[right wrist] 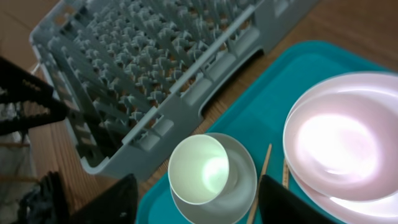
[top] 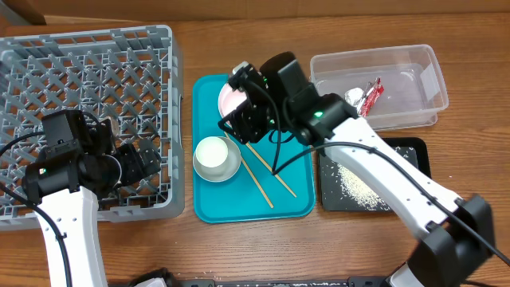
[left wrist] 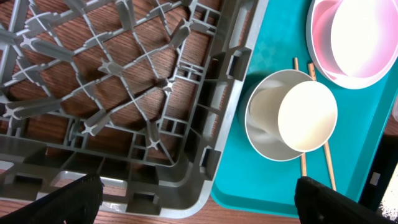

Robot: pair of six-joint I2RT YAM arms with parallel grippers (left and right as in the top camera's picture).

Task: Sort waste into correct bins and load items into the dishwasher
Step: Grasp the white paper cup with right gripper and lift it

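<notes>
The grey dish rack (top: pixel 88 72) stands at the left and also shows in the left wrist view (left wrist: pixel 124 81) and the right wrist view (right wrist: pixel 155 68). A white cup (top: pixel 213 153) (left wrist: pixel 308 115) (right wrist: pixel 199 168) sits in the grey bowl (top: pixel 227 171) (left wrist: pixel 258 124) (right wrist: pixel 242 180). The pink bowl (top: pixel 231 100) (left wrist: pixel 364 34) (right wrist: pixel 339 140) rests on the white plate (right wrist: pixel 311 193). Two chopsticks (top: pixel 267 179) (left wrist: pixel 328 168) lie beside them. My right gripper (top: pixel 235 108) (right wrist: pixel 196 205) is open above the cup. My left gripper (top: pixel 147 163) (left wrist: pixel 199 205) is open and empty over the rack's near right corner.
Cup, bowls, plate and chopsticks all lie on a teal tray (top: pixel 295 199). The clear tub (top: pixel 414 60) at the back right holds a red wrapper (top: pixel 371 97) and a silvery wrapper (top: pixel 355 97). The black tray (top: pixel 410 151) holds rice (top: pixel 355 185). No brown lump shows.
</notes>
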